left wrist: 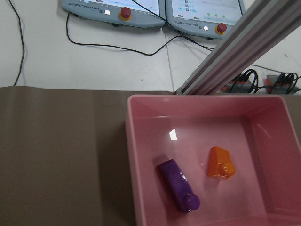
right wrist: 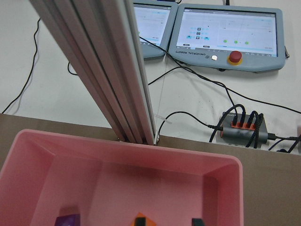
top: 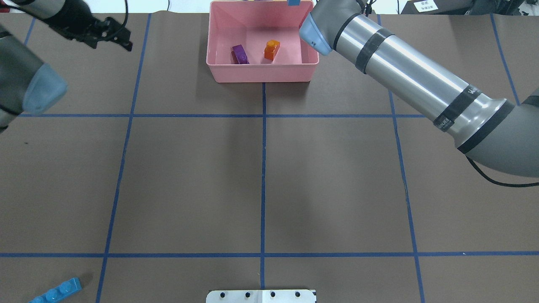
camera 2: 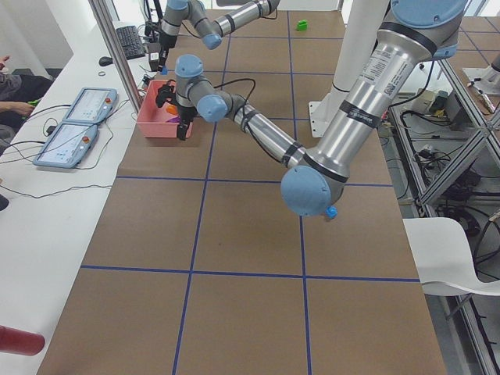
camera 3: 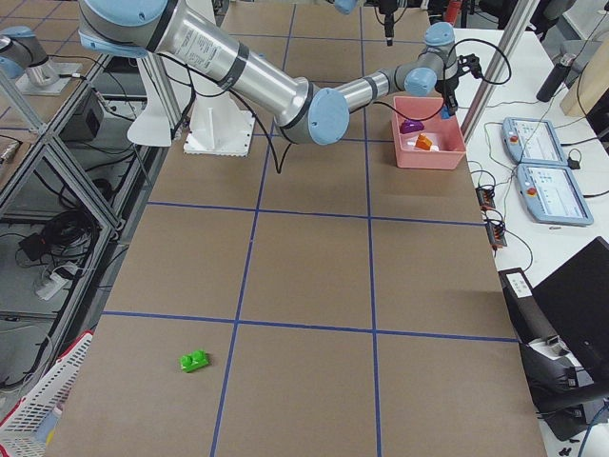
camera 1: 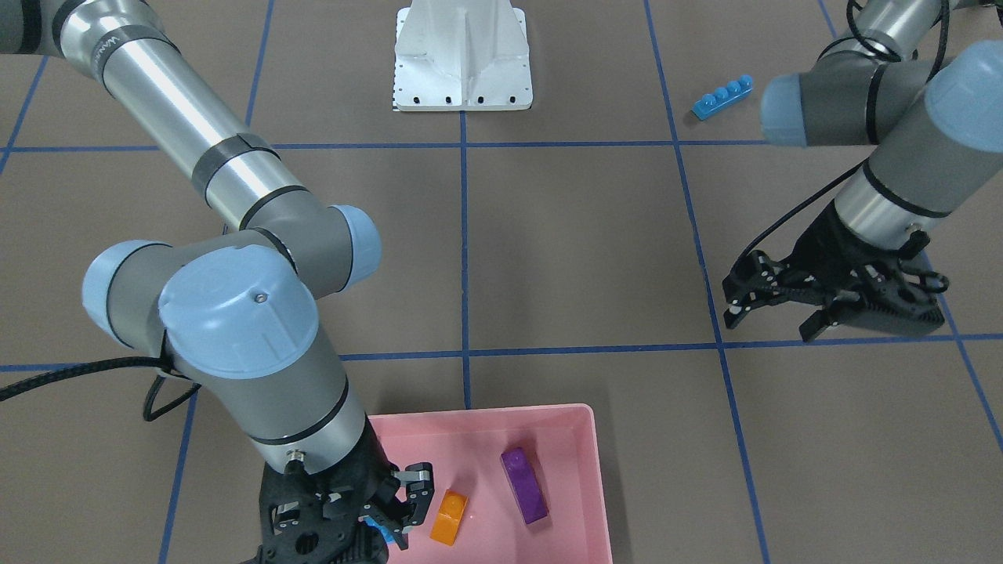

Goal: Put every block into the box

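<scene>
The pink box stands at the table's far edge from the robot, also in the overhead view. A purple brick and an orange brick lie inside it. My right gripper hangs over the box's corner, shut on a tiny blue brick. My left gripper is open and empty above bare table, away from the box. The long blue brick lies near the robot's base on my left side. The green brick lies far out on my right side.
The white robot base stands at the near middle. Beyond the box there is an aluminium post and operator panels with cables. Blue tape lines divide the brown table.
</scene>
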`<action>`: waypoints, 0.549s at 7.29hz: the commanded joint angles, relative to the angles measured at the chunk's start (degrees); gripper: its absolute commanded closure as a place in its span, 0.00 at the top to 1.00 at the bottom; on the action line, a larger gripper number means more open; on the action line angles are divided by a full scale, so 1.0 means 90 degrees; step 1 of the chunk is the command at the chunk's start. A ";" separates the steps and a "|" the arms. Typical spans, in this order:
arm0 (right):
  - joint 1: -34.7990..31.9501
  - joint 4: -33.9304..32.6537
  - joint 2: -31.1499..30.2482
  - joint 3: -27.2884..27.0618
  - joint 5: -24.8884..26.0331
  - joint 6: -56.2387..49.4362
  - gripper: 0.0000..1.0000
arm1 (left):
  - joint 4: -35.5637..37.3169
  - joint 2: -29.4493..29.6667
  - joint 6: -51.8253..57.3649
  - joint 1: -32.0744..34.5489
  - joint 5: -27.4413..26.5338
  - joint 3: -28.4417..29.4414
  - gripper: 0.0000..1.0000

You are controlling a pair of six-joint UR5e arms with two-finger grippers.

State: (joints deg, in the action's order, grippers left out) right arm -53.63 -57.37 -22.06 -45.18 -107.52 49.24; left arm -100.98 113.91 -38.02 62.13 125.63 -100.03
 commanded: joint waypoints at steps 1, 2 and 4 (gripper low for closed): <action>0.0256 0.0250 0.0010 0.0097 0.0286 0.0017 0.00 | 0.0116 -0.1752 0.0618 -0.0366 -0.0014 -0.1333 1.00; 0.0256 0.0262 0.0010 0.0098 0.0267 0.0046 0.00 | 0.0116 -0.2503 0.0708 -0.0950 -0.0053 -0.1782 1.00; 0.0256 0.0242 0.0010 0.0059 0.0257 0.0056 0.99 | 0.0106 -0.3541 0.0728 -0.2015 -0.0374 -0.2370 1.00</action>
State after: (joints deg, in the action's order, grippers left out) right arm -51.34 -55.18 -21.98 -44.45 -105.15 49.65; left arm -99.99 87.74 -31.77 49.54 123.89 -118.10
